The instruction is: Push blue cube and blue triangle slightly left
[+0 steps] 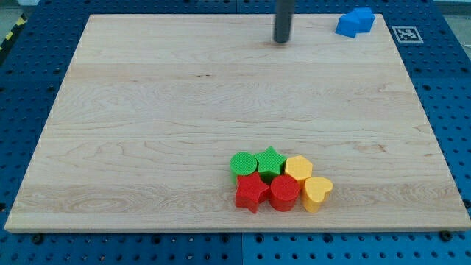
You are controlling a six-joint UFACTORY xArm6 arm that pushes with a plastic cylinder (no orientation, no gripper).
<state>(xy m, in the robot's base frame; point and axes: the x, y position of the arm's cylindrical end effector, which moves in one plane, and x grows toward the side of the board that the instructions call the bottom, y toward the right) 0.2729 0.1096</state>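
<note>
Two blue blocks sit touching at the view's top right corner of the wooden board [147, 110]: the blue cube [363, 18] on the right and the blue triangle [346, 26] on the left, their shapes hard to separate. My tip [282, 41] rests on the board near the top edge, to the left of the blue blocks with a clear gap between them.
A cluster of blocks sits at the bottom centre-right: a green cylinder [243, 163], a green star [271, 162], a yellow block [298, 168], a red star [252, 192], a red cylinder [284, 193] and a yellow heart [317, 193]. A fiducial marker [406, 34] lies off the board's top right.
</note>
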